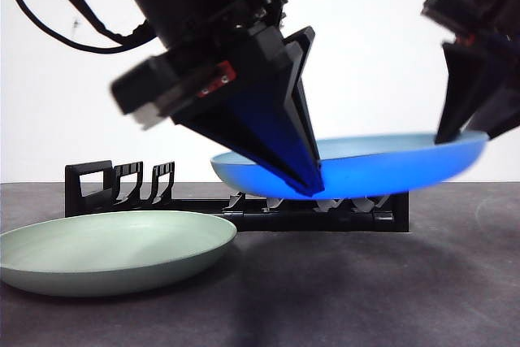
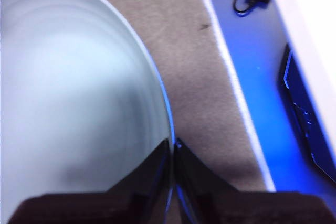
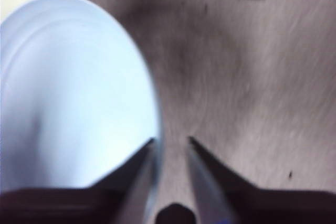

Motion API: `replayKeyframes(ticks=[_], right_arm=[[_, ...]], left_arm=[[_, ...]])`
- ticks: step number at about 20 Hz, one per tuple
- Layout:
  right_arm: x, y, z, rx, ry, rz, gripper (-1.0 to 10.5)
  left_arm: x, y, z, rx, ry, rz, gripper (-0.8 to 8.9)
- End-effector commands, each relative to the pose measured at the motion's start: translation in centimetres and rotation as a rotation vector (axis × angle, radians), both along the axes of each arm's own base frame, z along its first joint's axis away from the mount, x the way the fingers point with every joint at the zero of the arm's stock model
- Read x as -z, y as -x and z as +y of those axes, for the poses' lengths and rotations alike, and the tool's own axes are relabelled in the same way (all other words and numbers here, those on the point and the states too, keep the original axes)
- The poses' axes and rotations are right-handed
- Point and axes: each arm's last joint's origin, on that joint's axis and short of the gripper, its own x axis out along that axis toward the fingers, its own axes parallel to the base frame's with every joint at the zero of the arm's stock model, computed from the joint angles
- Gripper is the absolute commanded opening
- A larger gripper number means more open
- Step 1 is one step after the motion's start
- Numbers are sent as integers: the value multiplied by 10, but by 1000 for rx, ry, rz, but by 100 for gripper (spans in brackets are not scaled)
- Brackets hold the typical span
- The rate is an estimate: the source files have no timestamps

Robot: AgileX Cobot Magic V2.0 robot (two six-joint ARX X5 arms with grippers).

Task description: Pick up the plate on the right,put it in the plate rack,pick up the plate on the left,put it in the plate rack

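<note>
Your blue plate [image 1: 382,164] is lifted clear of the worktop [image 1: 341,290], hanging in front of the right half of the plate rack [image 1: 244,201]. The left gripper [image 2: 173,148] is clamped on its rim. The right gripper [image 3: 170,148] stands narrowly parted, straddling the opposite rim, with no pinch visible. The pale green plate [image 1: 114,249] rests on the near left worktop, before the rack.

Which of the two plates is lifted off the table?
The blue plate, held up in front of the plate rack by the left gripper at its rim. The pale green plate lies flat on the table.
</note>
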Motion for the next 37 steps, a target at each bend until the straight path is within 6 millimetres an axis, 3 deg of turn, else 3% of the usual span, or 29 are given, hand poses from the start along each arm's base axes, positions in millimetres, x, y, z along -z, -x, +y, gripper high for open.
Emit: replayKeyframes(ticks=[1, 4, 8, 11, 14, 18, 24, 30, 37], right_arm=[[-19, 0, 0, 15, -35, -122, 190], [-48, 5, -2, 61, -130, -325, 189], [-78, 12, -5, 133, -198, -546, 187], [-81, 13, -5, 132, -202, -560, 187], [-81, 13, -5, 132, -202, -561, 187], [-81, 13, -5, 132, -203, -561, 186], [-81, 13, -5, 131, -203, -561, 186], [-80, 13, -5, 132, -202, -560, 186], [-80, 13, -5, 132, -201, -558, 186]], left_arm=[[-2, -2, -1, -79, 61, 24, -9], [-8, -4, -3, -175, 161, 69, -9], [-34, -25, 10, -462, 466, 180, -9], [-69, -44, 40, -537, 704, 228, -9], [-102, -62, 83, -574, 921, 253, -9], [-119, -96, 135, -528, 1158, 471, -9], [-111, -136, 186, -570, 1264, 606, -10], [-75, -172, 203, -655, 1250, 701, -10], [-41, -194, 210, -732, 1213, 773, -9]])
